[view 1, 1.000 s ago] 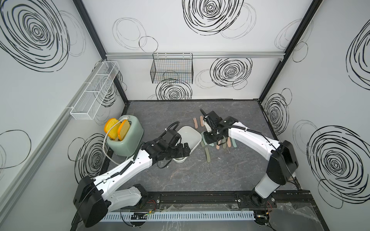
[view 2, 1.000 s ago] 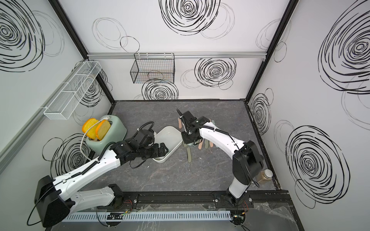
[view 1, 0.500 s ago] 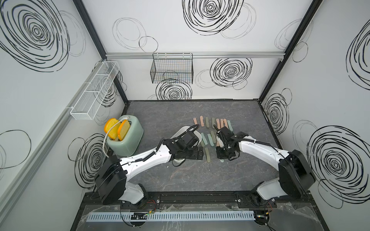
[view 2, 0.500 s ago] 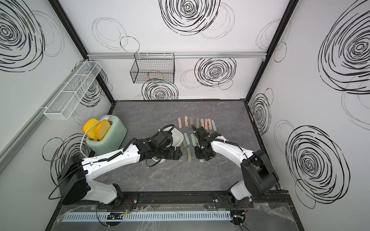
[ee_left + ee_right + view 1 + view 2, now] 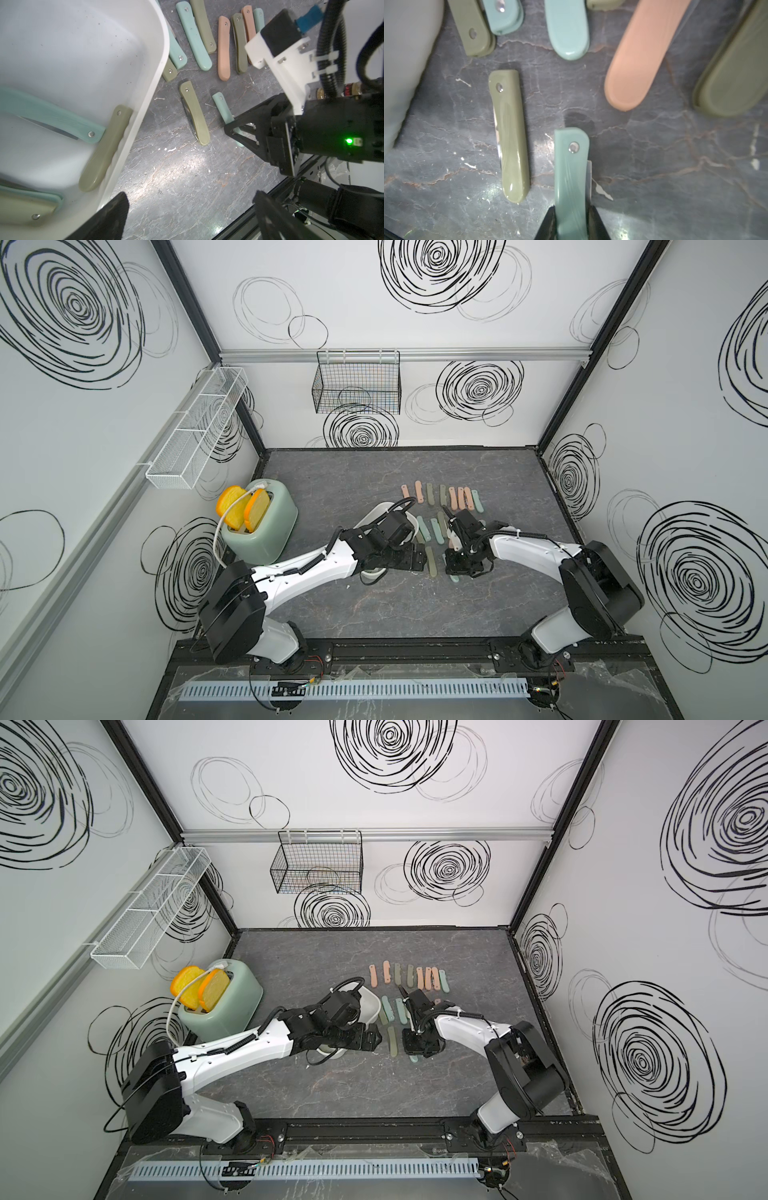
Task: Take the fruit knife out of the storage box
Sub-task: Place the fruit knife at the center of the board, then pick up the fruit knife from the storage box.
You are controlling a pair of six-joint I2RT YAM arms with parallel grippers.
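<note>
The white storage box (image 5: 145,83) stands left of centre, mostly under my left arm in both top views (image 5: 380,512) (image 5: 368,1002). Inside it lie a teal fruit knife (image 5: 52,116), an olive one (image 5: 106,149) and more at one corner (image 5: 25,205). My left gripper (image 5: 192,214) is open over bare table just outside the box (image 5: 411,562). My right gripper (image 5: 572,209) is shut on a teal knife (image 5: 571,176) that lies on the table (image 5: 222,106), next to an olive knife (image 5: 510,135).
Several pink, olive and teal knives lie in rows on the table behind the grippers (image 5: 440,495). A green toaster (image 5: 259,526) holding toast stands at the left. A black wire basket (image 5: 357,385) and a white one (image 5: 195,435) hang on the walls.
Over the second, my right gripper came from beside the box's far end toward the front, down among the laid-out knives. My left gripper swung right, off the box. Little moved in the last half second.
</note>
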